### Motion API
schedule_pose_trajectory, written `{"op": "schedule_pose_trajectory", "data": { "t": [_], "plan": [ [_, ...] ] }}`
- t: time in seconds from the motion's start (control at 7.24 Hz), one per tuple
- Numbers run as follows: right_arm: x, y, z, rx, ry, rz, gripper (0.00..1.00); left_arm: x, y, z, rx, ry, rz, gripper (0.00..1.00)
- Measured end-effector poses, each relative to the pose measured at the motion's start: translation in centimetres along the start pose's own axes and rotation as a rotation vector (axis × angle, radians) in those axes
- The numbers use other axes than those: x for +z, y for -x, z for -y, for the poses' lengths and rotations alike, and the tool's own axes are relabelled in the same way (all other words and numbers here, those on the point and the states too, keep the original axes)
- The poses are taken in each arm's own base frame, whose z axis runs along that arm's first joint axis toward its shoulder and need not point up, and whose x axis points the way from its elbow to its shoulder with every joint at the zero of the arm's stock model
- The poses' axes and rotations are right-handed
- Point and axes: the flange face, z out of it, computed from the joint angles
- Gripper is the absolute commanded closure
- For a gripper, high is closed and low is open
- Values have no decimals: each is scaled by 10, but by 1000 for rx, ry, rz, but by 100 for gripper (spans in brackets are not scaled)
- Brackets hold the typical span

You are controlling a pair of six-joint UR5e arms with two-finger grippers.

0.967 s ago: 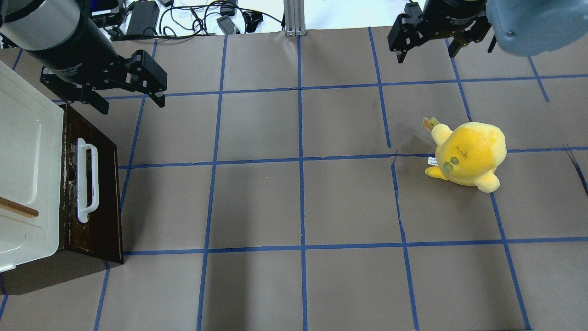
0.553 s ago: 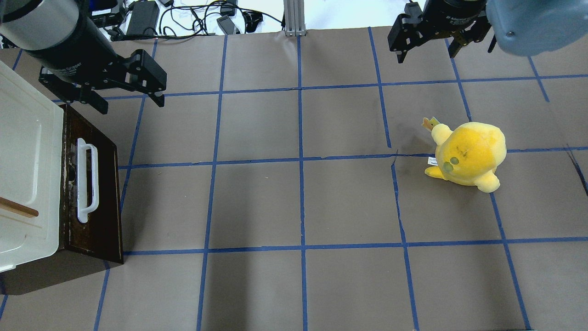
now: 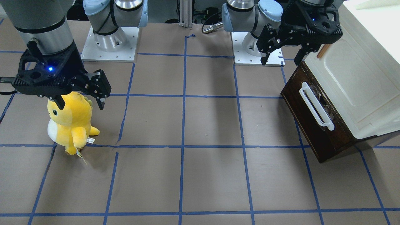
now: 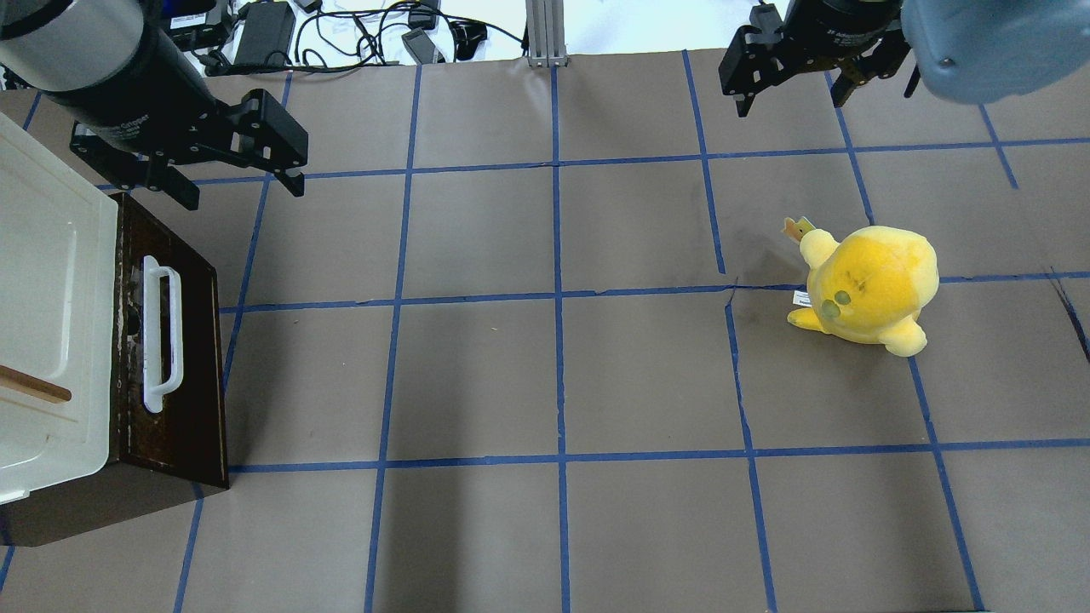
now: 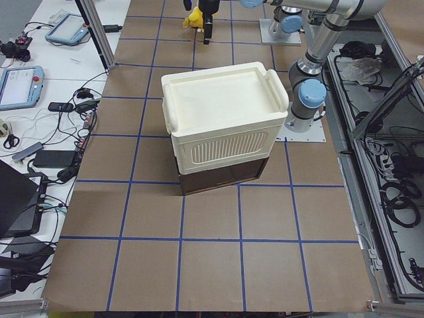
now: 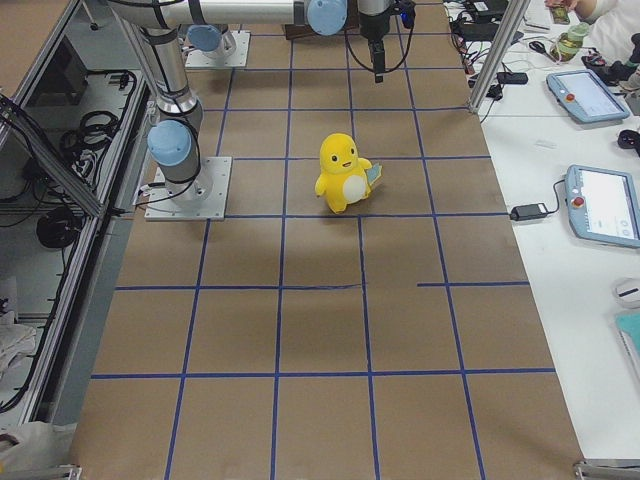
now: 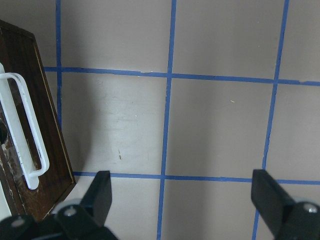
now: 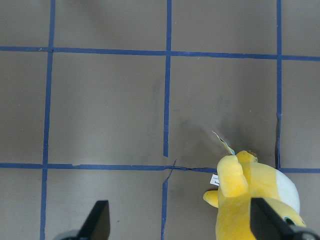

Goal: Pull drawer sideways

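The drawer (image 4: 183, 358) has a dark brown front and a long white bar handle (image 4: 162, 332). It sits under a cream cabinet at the table's left end, and no inner sides show. It also shows in the front-facing view (image 3: 307, 120) and the left wrist view (image 7: 27, 172). My left gripper (image 4: 243, 191) is open and empty. It hovers above the table just beyond the drawer's far end, clear of the handle. My right gripper (image 4: 790, 104) is open and empty, high at the far right.
A cream cabinet (image 4: 51, 323) with a small wooden handle (image 4: 34, 387) stands over the drawer. A yellow plush toy (image 4: 869, 285) stands at the right, below my right gripper in the front-facing view (image 3: 81, 106). Cables lie beyond the far edge.
My left gripper has stayed in place. The drawer, the plush and my right gripper have not moved.
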Motion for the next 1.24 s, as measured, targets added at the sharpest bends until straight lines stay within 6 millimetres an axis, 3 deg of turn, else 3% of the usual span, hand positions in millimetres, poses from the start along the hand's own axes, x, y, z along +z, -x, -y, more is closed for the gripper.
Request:
{"op": "schedule_pose_trajectory", "data": {
  "t": [0.83,0.97,1.24],
  "plan": [
    [0,0,0,0,0,0,0,1,1,2,4,-28,-2,0],
    [0,0,0,0,0,0,0,9,2,6,-16,-38,3,0],
    [0,0,0,0,0,0,0,54,18,3,-105,26,218,0]
  ]
}}
